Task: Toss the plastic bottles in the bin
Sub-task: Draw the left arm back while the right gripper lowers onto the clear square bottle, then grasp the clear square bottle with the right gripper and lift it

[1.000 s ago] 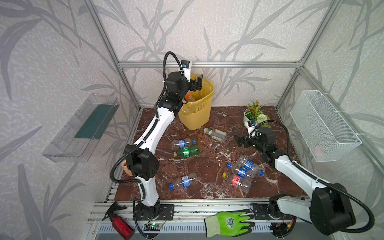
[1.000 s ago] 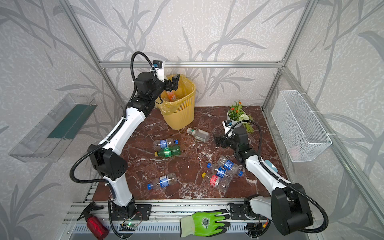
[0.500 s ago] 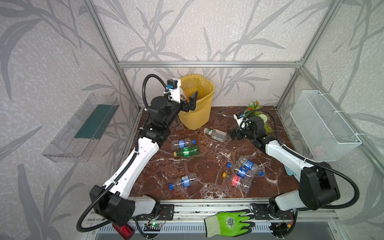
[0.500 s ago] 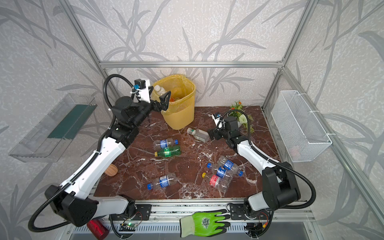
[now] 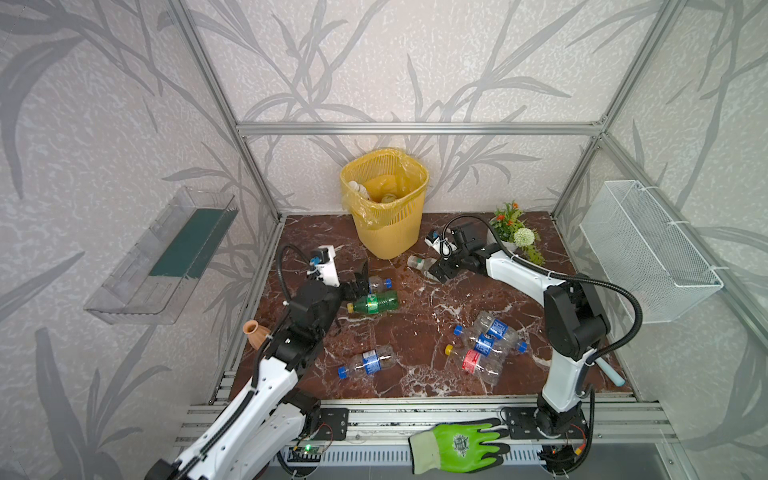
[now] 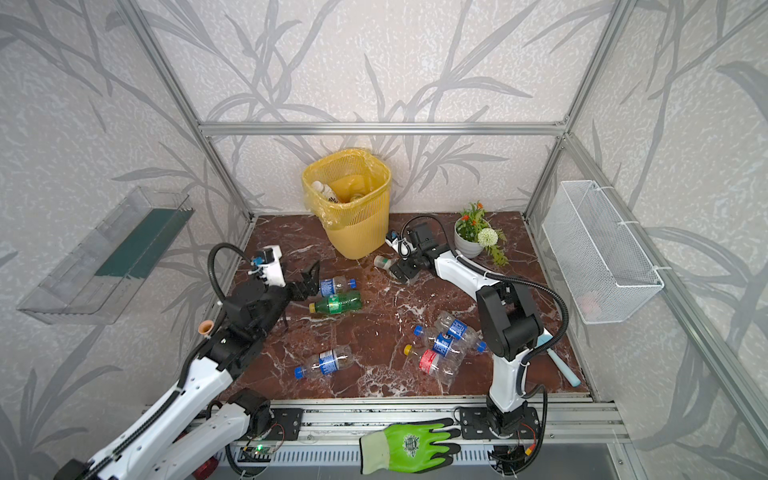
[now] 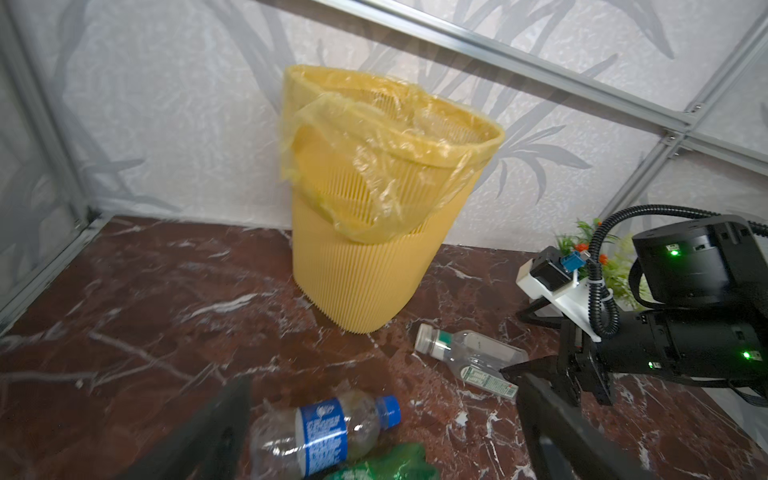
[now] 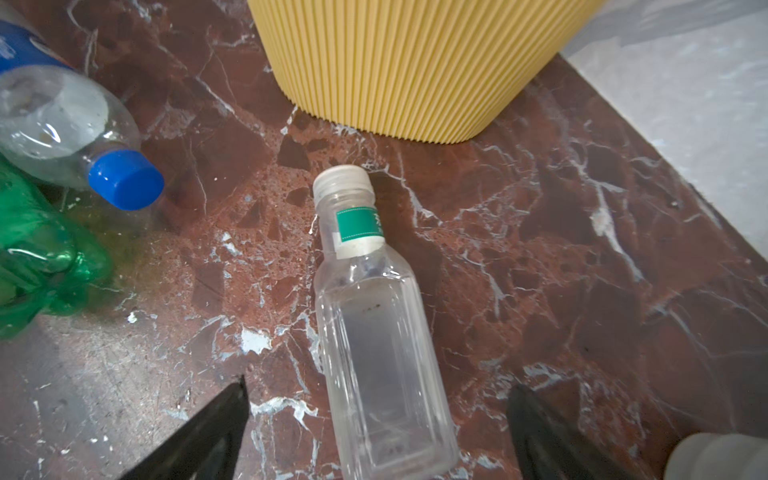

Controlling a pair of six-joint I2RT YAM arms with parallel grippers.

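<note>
Marble tabletop point(image 8: 540, 249) bears clear bottle point(image 8: 374, 332), straddled by spread right gripper point(image 8: 376, 386).

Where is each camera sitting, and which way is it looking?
Top views: high at the front, looking down at the whole floor and bin; both arms show, with left gripper and right gripper.
Left wrist: on the left arm, low, facing the bin; own fingers and the right arm show.
Right wrist: on the right arm, looking down at the square bottle; own fingers show.
Shared: both wrist views show the square bottle, blue-capped bottle and bin.
</note>
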